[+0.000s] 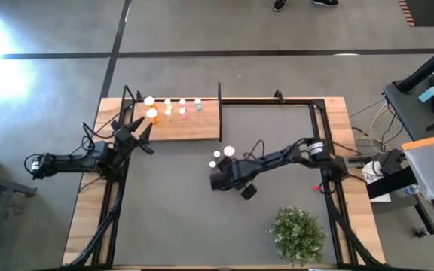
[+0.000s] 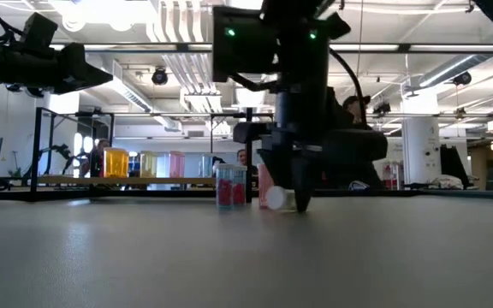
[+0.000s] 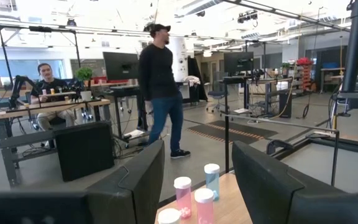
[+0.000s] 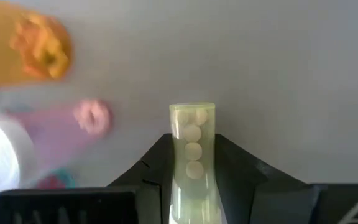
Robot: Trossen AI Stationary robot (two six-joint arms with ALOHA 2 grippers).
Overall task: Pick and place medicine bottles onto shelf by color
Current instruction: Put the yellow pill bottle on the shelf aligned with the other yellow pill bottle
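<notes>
The shelf [image 1: 194,126] lies at the table's far left and carries several medicine bottles [image 1: 168,109], orange, yellow, pink and blue, standing on their bases. My left gripper [image 1: 143,135] waits open just off the shelf's near left corner, with pink and blue bottles [image 3: 183,191] ahead of it. My right gripper [image 1: 221,179] is at the table's middle, pointing steeply down, shut on a yellow-green bottle [image 4: 192,143]. Three white-capped bottles [image 1: 228,153] stand on the mat just beyond it. In the low view several bottles stand beside the gripper [image 2: 298,202]. My right gripper pinches the yellow-green bottle's side walls [image 4: 192,163] between its two fingers, which come from above and lie along the bottle. The bottle's flat end [image 4: 192,111] sticks out past the fingertips toward the mat. I cannot tell whether that end touches the mat.
A green bushy plant [image 1: 298,233] stands near the table's front right. A black frame [image 1: 277,99] runs along the table's edges. An orange bottle [image 4: 39,46] and a pink one [image 4: 92,117] are close to my right gripper. A person [image 3: 160,93] stands beyond the table.
</notes>
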